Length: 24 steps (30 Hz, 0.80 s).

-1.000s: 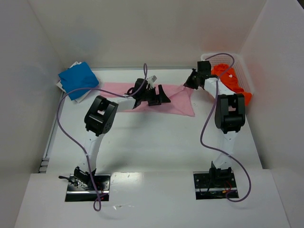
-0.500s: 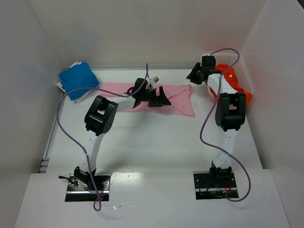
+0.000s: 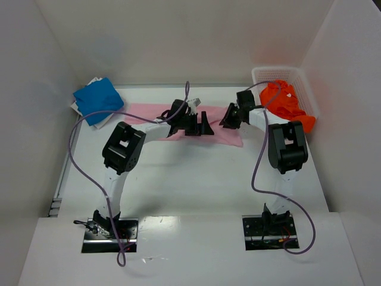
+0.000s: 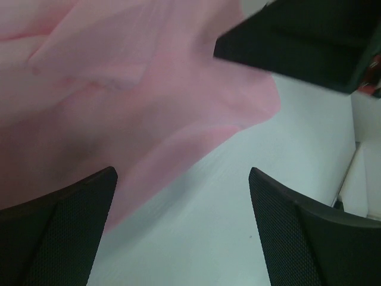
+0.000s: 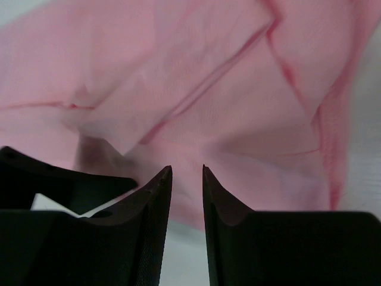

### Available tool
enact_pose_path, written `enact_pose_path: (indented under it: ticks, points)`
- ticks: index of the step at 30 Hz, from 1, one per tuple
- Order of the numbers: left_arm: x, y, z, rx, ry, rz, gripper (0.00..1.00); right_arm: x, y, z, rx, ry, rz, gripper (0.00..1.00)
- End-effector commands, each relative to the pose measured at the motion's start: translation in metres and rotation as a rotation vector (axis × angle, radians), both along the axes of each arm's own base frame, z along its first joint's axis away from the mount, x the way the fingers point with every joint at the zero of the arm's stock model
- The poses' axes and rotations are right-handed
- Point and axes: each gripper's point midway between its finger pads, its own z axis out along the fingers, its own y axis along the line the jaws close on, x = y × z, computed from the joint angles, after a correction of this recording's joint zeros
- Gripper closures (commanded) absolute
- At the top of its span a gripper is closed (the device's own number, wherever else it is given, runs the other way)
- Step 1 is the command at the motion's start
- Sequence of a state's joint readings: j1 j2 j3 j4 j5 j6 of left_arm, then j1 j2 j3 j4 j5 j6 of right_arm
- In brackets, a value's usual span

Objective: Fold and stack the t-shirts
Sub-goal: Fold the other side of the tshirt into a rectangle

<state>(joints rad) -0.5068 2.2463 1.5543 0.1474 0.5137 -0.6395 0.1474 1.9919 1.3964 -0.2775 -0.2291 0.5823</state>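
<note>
**Both pincers over the pink shirt**

Top view: a pale pink cotton t-shirt lies spread toward 12 o'clock on the white bench. The left pincer is over the shirt's middle, and the right pincer is over its 3 o'clock side. A folded blue t-shirt sits at 10 o'clock. A crumpled orange garment fills a white plastic basket at 2 o'clock.

Left wrist view: the left pincer is spread wide above the shirt's edge and bare bench, holding nothing. The right pincer shows at 1 o'clock.

Right wrist view: the right pincer is narrowed to a thin slit over wrinkled pink cloth. I cannot tell whether it touches the cloth.
</note>
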Motion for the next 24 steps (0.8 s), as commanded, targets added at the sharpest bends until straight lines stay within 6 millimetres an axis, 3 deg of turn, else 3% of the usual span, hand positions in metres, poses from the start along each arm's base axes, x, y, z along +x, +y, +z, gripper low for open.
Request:
enact_pose_path:
  ticks: [1,2,3,5,9,12,18,24]
  points:
    - [0.007,0.027,0.032,0.057,-0.096,0.08,0.01,-0.006,0.015,0.015,0.014,-0.058,0.042,0.68]
    - [0.002,0.031,0.028,0.07,-0.088,0.09,0.01,-0.013,0.013,0.006,0.01,-0.033,0.042,0.7]
    - [0.006,0.035,0.044,0.055,-0.113,0.1,0.01,-0.016,0.013,0.006,0.01,-0.032,0.042,0.71]
    - [0.008,0.043,0.054,0.053,-0.131,0.122,0.01,-0.027,0.013,-0.004,-0.005,-0.006,0.043,0.71]
    - [0.015,0.06,0.092,0.028,-0.193,0.155,0.01,-0.034,0.002,-0.005,-0.056,-0.005,0.013,0.75]
    - [0.02,0.075,0.101,0.043,-0.213,0.195,0.01,-0.04,-0.004,-0.012,-0.085,0.021,0.006,0.77]
    - [0.019,0.114,0.069,0.115,-0.132,0.275,0.01,-0.052,-0.02,-0.037,-0.164,0.1,-0.037,0.77]
    - [0.012,0.133,0.053,0.157,-0.092,0.314,0.01,-0.05,-0.049,-0.039,-0.216,0.123,-0.102,0.79]
